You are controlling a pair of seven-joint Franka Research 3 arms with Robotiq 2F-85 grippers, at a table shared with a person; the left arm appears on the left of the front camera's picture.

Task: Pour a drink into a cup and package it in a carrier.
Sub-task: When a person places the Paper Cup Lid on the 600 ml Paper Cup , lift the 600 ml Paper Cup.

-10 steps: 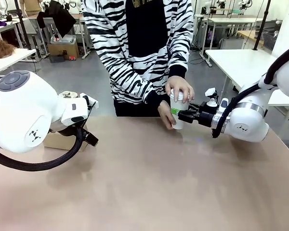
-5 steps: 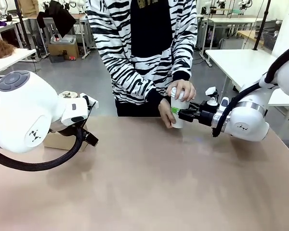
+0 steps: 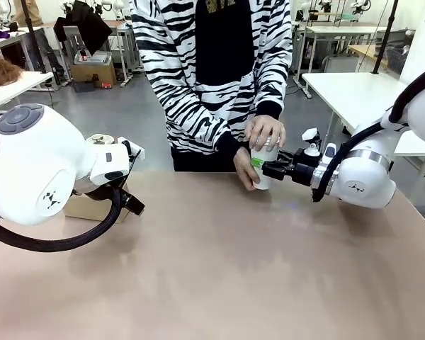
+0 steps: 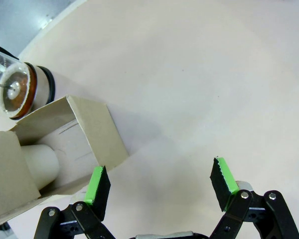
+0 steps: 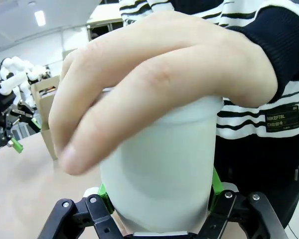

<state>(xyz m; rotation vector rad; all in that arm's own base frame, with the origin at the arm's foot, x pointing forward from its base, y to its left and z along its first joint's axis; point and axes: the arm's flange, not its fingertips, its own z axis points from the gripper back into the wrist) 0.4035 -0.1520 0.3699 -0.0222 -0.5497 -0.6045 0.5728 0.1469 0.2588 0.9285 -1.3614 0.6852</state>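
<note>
Across the bench [image 3: 219, 283], the right jaws are clamped on the white cup [image 5: 159, 169] at the far edge. A person has one hand [image 3: 263, 131] on its top and the other hand [image 3: 244, 168] at its side. The hold probably wants to be steady and upright, firm without denting the paper. The left jaws gape wide and empty beside the carrier [image 4: 97, 132]. Two arms, two hands, one carrier, one gripped cup.

We see a smooth tan counter [image 3: 219, 283], with a person in a black-and-white zebra-striped top [image 3: 170, 71] standing at its far side. Behind them we make out a grey floor [image 3: 138, 120], a white table [image 3: 347, 88] at right, and a brown cardboard box [image 3: 93, 71] at left.
</note>
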